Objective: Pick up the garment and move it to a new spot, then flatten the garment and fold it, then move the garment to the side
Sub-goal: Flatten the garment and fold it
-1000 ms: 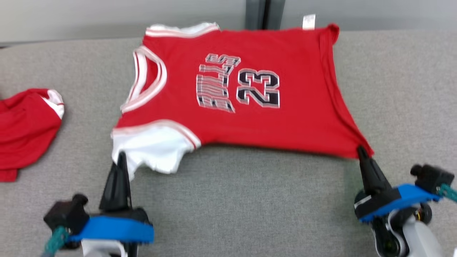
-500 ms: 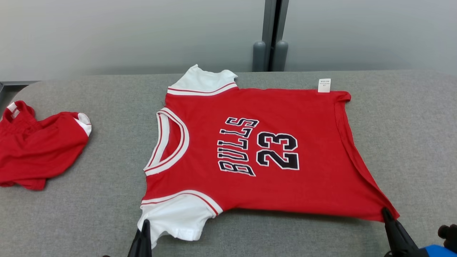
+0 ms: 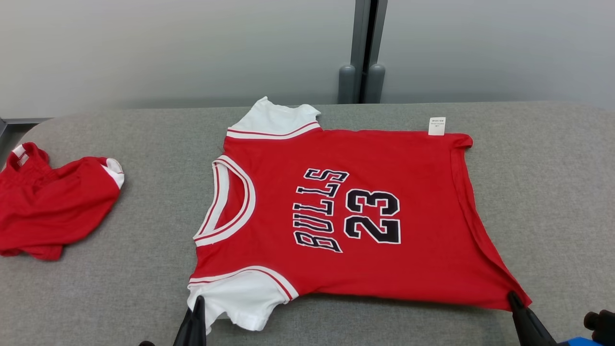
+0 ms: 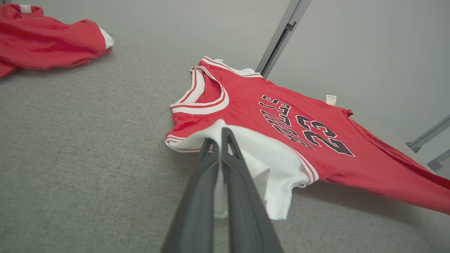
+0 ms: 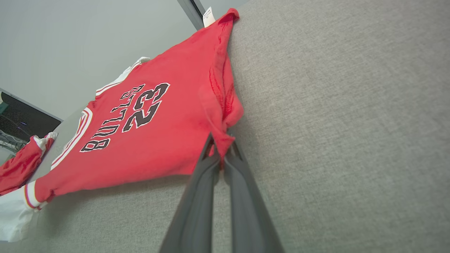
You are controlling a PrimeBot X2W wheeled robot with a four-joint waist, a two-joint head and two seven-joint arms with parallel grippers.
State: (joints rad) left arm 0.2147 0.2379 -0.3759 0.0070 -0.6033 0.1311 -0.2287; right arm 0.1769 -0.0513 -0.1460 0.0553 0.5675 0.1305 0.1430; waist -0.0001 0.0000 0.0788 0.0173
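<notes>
A red jersey (image 3: 346, 216) with white sleeves and "BULLS 23" lies spread on the grey table (image 3: 120, 298), its neck to the left. My left gripper (image 3: 198, 303) is shut on the near white sleeve (image 4: 253, 154), pinching the cloth between its fingers (image 4: 211, 168). My right gripper (image 3: 513, 298) is shut on the jersey's near hem corner (image 5: 221, 138). The near edge is lifted slightly off the table between the two grips. A white tag (image 3: 436, 126) sticks out at the far hem corner.
A second crumpled red garment (image 3: 48, 202) lies at the table's left end. Behind the table runs a grey wall with a vertical post (image 3: 362, 53). Bare grey cloth (image 3: 552, 192) stretches to the right of the jersey.
The head camera has tilted up, so the grippers have slid to the bottom edge. Both grippers keep their hold; the jersey has settled flatter on the table.
</notes>
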